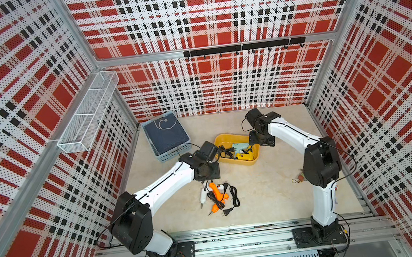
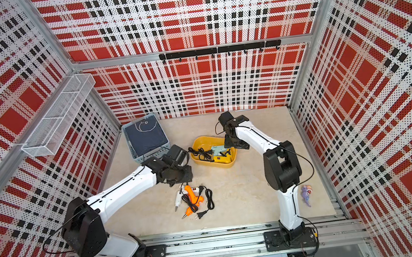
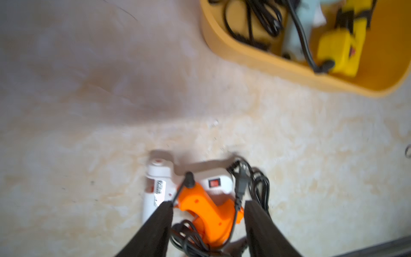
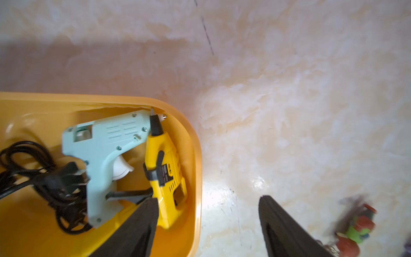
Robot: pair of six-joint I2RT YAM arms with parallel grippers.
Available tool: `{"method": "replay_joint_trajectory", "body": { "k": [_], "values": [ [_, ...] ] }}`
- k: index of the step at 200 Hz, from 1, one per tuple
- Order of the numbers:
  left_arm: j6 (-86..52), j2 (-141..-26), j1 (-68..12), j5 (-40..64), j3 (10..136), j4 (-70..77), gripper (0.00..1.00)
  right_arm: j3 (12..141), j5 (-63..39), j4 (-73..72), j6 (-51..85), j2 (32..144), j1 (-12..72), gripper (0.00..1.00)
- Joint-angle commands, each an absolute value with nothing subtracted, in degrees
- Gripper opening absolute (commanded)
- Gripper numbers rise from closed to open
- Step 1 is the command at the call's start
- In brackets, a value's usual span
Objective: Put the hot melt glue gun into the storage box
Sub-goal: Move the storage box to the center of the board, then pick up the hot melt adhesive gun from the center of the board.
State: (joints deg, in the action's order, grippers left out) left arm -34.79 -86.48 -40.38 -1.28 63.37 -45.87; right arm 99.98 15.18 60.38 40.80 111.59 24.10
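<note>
The storage box (image 1: 240, 163) is a shallow yellow plastic tub with smooth walls and round corners; it sits near the middle of the table (image 1: 273, 192), which looks like pale, shiny stone.

Two glue guns lie inside it, side by side and touching. One is the pale blue-green glue gun (image 4: 104, 142), with tiny screws and a white trigger; the other is the yellow glue gun (image 4: 169, 144), with a black tip, lying close along the right wall. A tangle of black cords (image 4: 55, 184) fills the left part of the box.

The right gripper (image 4: 208, 198) hangs over the right end of the box; its fingers are spread wide with nothing between them — one is over the box just beside the yellow gun, the other over bare table.

Nearer, on the table and not in the box, the orange glue gun (image 3: 200, 204) lies across the white glue gun (image 3: 155, 191), which has a red switch; loose cords (image 1: 233, 196) and a plug curl beside them. The left gripper (image 3: 209, 203) is just above this pile; its fingers are apart and hold nothing, and the orange gun shows between them. The wrist view is blurry, but they do not touch it.

At the far left stands a pale blue basket (image 1: 162, 158) with holes in its sides; something flat and dark blue fills it. A white wire rack (image 1: 87, 116) hangs on the left wall; a small toy (image 2: 306, 193) lies at the right.
</note>
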Motion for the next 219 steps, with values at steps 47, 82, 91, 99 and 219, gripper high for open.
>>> {"method": "replay_joint_trajectory", "body": {
  "k": [47,82,91,99,219],
  "values": [
    [-43.2,-87.3,-46.8,0.3,59.7,-44.7,0.53,95.0,18.7,63.7,40.9,104.0,23.8,0.78],
    [-46.4,-90.5,-46.2,-1.5,57.5,-41.4,0.53,92.4,18.8,63.0,40.7,102.4,23.8,0.78],
    [-47.2,-91.2,-46.0,-1.7,57.2,-41.1,0.53,91.8,18.8,63.0,40.7,102.1,23.7,0.78],
    [-47.6,-91.7,-46.0,-1.9,57.1,-41.2,0.53,91.5,18.8,63.0,40.5,101.8,23.7,0.78],
    [-46.9,-97.5,-41.9,-5.2,58.2,-40.4,0.43,89.1,19.1,62.3,39.4,100.0,22.9,0.79]
  ]
}}
